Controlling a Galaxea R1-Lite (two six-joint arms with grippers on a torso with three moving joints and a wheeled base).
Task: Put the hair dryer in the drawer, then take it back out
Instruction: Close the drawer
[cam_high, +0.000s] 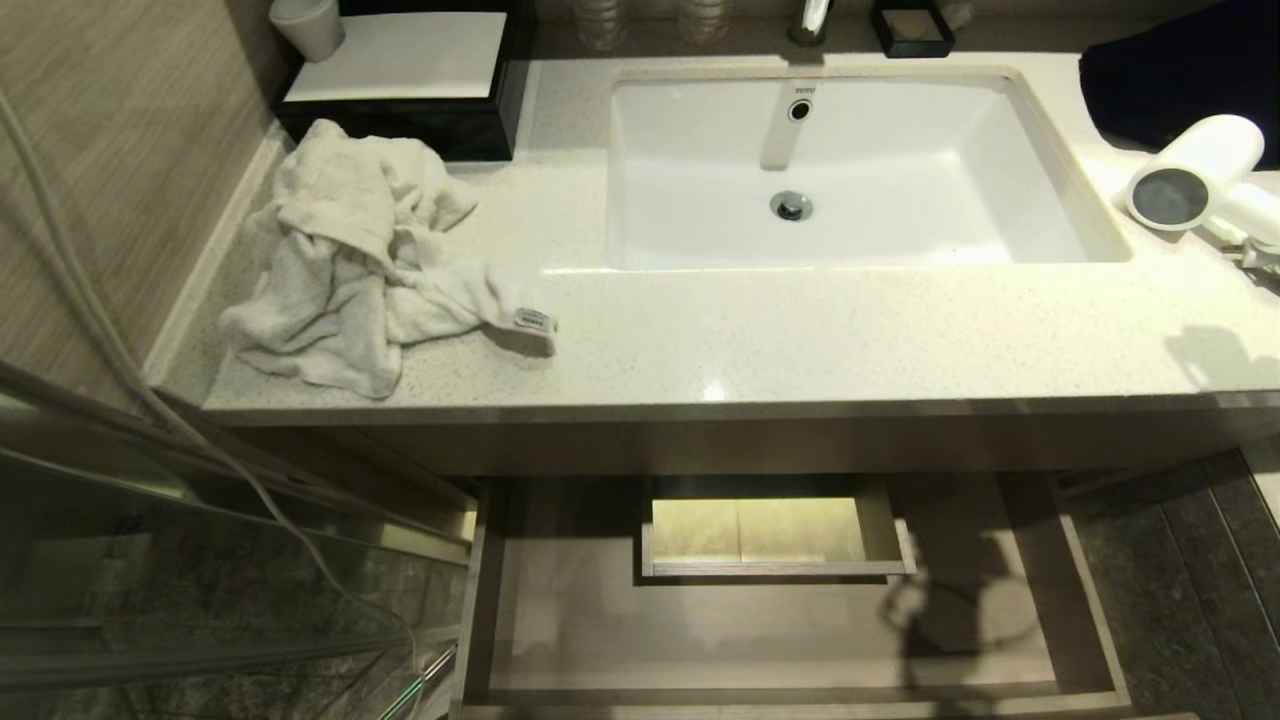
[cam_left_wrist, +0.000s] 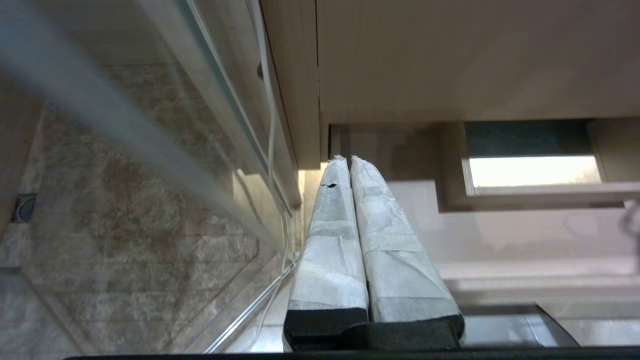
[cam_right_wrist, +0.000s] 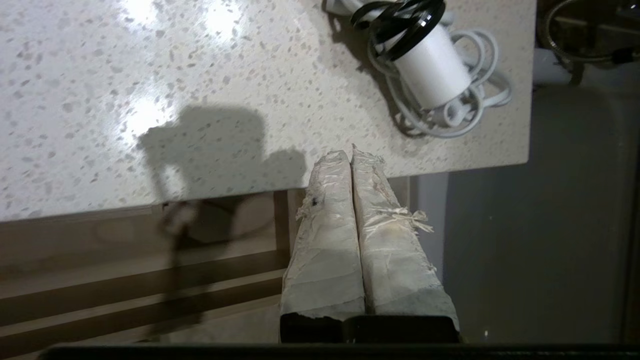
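The white hair dryer (cam_high: 1195, 170) lies on the countertop right of the sink, its dark round opening facing me; its handle (cam_right_wrist: 432, 70) rests on the coiled white cord (cam_right_wrist: 475, 107). The wood-grain drawer (cam_high: 560, 610) stands pulled out below the counter, nothing in it but the boxed cut-out (cam_high: 770, 535). My right gripper (cam_right_wrist: 351, 152) is shut on nothing and hovers over the counter's front edge, short of the dryer. My left gripper (cam_left_wrist: 348, 159) is shut too, parked low by the drawer's left side. Neither gripper shows in the head view.
A crumpled white towel (cam_high: 350, 260) lies on the counter's left. The white sink (cam_high: 830, 170) is in the middle, a black box (cam_high: 410, 80) and cup (cam_high: 308, 25) at the back left. A glass shower panel (cam_high: 200, 560) stands left of the drawer.
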